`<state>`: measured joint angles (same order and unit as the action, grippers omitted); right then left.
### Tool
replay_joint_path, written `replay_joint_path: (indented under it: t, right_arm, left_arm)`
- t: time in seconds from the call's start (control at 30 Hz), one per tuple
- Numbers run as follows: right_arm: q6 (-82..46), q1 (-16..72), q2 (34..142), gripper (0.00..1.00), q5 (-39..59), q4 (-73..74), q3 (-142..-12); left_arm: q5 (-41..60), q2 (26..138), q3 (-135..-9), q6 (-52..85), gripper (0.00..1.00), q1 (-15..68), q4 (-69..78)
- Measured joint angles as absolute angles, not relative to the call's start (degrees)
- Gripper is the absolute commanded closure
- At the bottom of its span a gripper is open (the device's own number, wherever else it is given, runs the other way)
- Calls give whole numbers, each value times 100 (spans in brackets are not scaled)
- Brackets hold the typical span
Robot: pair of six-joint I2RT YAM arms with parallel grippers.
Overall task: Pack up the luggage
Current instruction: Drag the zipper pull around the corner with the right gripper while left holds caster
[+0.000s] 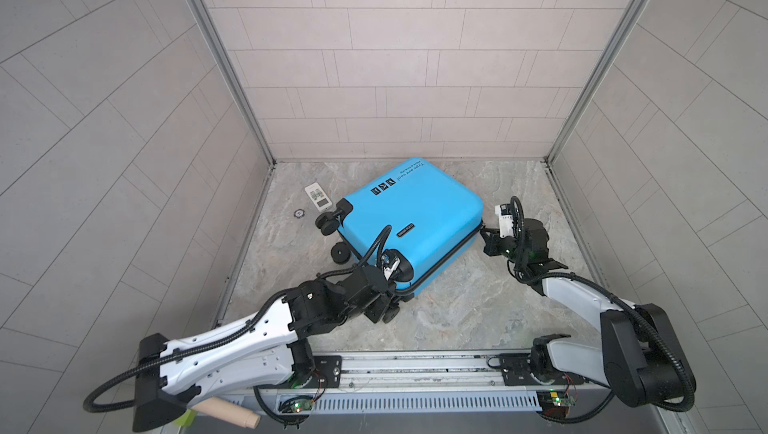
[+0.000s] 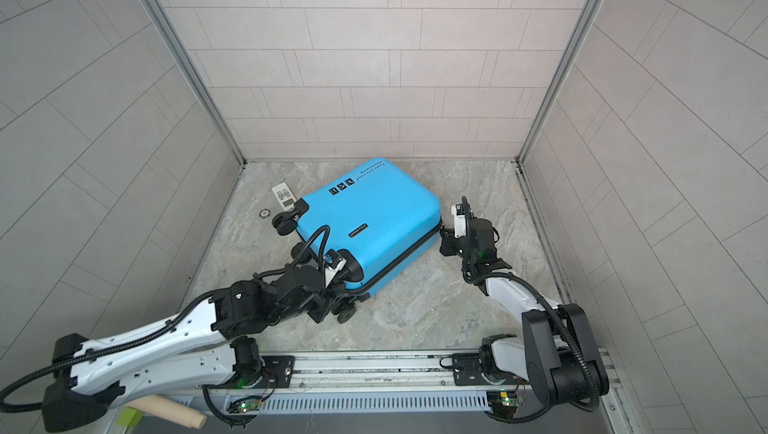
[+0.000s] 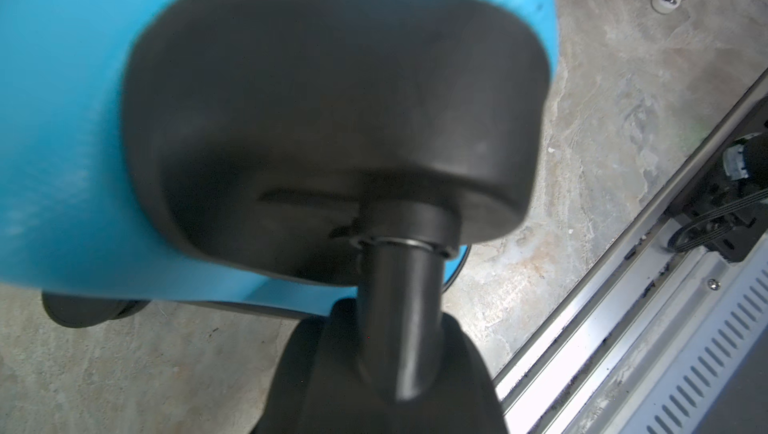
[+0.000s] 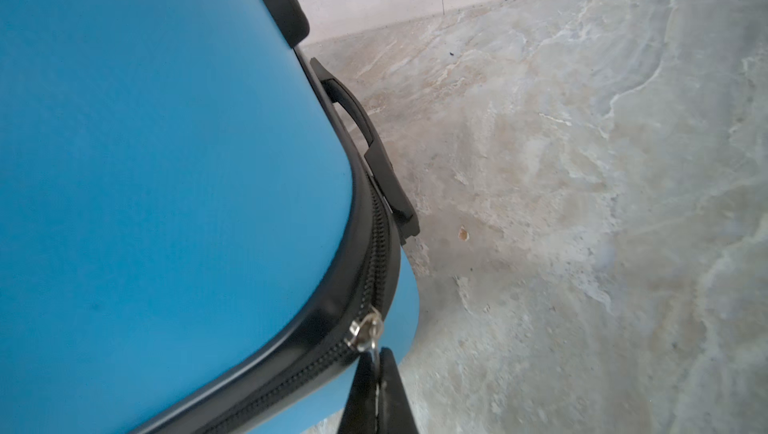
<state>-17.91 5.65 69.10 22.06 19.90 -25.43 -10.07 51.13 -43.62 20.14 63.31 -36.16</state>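
The bright-blue luggage (image 1: pixel 415 211) (image 2: pixel 374 211) lies flat and shut on the marbled table, black wheels toward the left. My left gripper (image 1: pixel 384 307) (image 2: pixel 338 307) is at its near corner, closed around a black caster there. In the left wrist view the caster stem (image 3: pixel 395 307) runs down from its black housing (image 3: pixel 332 111) between dark shapes that hide my fingers. My right gripper (image 1: pixel 486 238) (image 2: pixel 444 236) (image 4: pixel 377 373) is at the right corner, shut on the silver zipper pull (image 4: pixel 365 332) on the black zipper band (image 4: pixel 374 244).
A white remote (image 1: pixel 318 197) and a small round disc (image 1: pixel 298 214) lie left of the luggage near the left wall. Tiled walls close in three sides. The arm rail (image 1: pixel 415 365) runs along the front, with a wooden cylinder (image 1: pixel 226 411) below it.
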Motion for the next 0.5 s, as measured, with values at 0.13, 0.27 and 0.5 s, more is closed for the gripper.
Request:
replay_joint_path:
  t: [0.13, 0.27, 0.5]
  right_arm:
    - [-1844, 655, 6748, 100, 1964, 1977, -2473]
    - [-1859, 692, 6735, 100, 1758, 1977, -2473]
    - [-1865, 698, 6737, 100, 1564, 1973, -2480]
  left_arm:
    - [-1188, 5113, -4324, 2287, 37, 6298, -3433]
    - [-1315, 5221, -4313, 2408, 38, 6289, -3262]
    - [-1243, 5404, -4313, 2246, 75, 6305, -2943]
